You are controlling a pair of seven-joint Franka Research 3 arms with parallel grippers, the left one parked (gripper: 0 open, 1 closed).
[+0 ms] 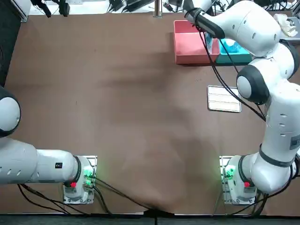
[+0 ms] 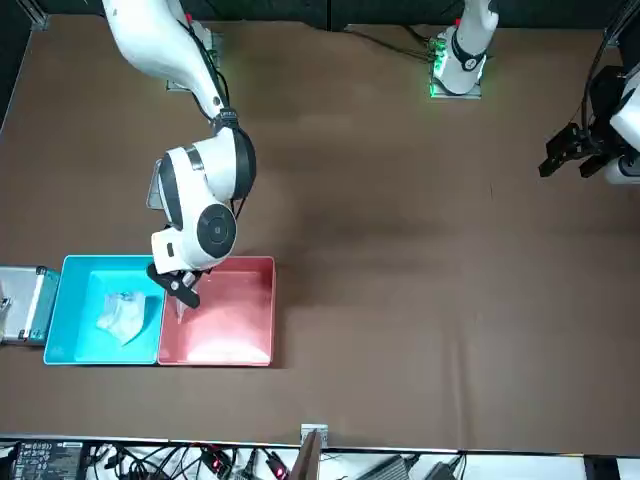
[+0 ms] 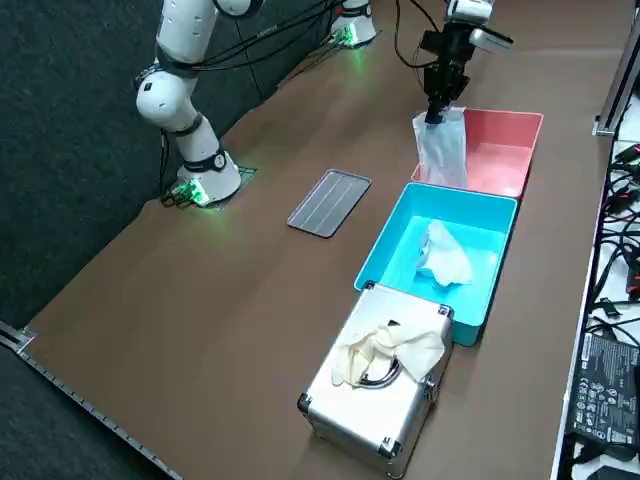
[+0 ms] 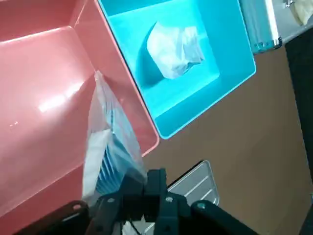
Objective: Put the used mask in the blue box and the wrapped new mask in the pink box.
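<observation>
Boxes sit side by side and touching at the far right of the worktop. The blue box lies between the pink box and a metal case that stands just beside it.

The used mask lies crumpled on the floor of the blue box, near its middle. A pale bundle of cloth or gloves rests on the lid of the case.

The right tool hangs above the pink box, close to the wall that box shares with the blue one. It points downward, and its fingers are pinched on the top edge of the wrapped new mask. The clear packet hangs straight below the tool, and the wrist view shows blue and white folds through the wrap. Its lower end reaches down to the pink box's rim on the blue-box side. Whether it touches the rim or the floor cannot be told.

The used mask lies well apart from the tool, across the shared wall. A flat, ribbed grey plate lies on the worktop near the blue box.
</observation>
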